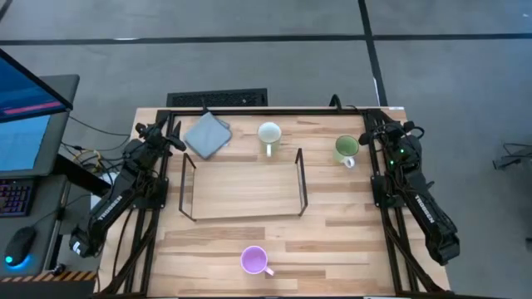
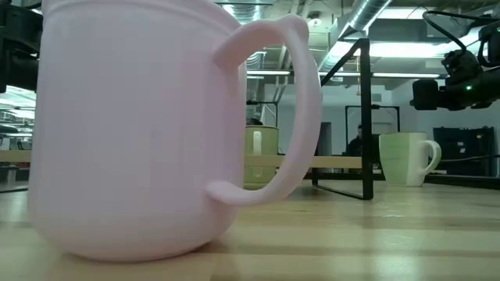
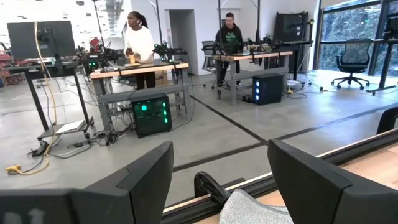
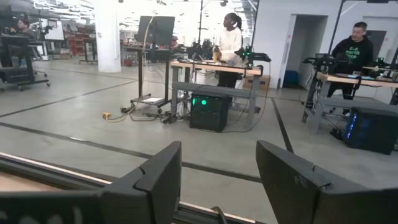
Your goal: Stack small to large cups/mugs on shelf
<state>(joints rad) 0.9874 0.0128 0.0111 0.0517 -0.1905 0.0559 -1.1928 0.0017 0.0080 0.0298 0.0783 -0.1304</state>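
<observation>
Left gripper (image 1: pixel 172 133): your fingers apart, empty, by the grey cloth (image 1: pixel 206 134).
Right gripper (image 1: pixel 376 133): fingers apart, empty, beside your green mug (image 1: pixel 346 149).

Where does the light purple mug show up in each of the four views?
High view: purple mug at the table's near edge, centre, in front of the wire shelf.
Low view: it fills the left foreground, handle to the right.
Left wrist view: not in it.
Right wrist view: not in it.
Shared landmark: the shelf, whose upright stands behind the mug.
</observation>
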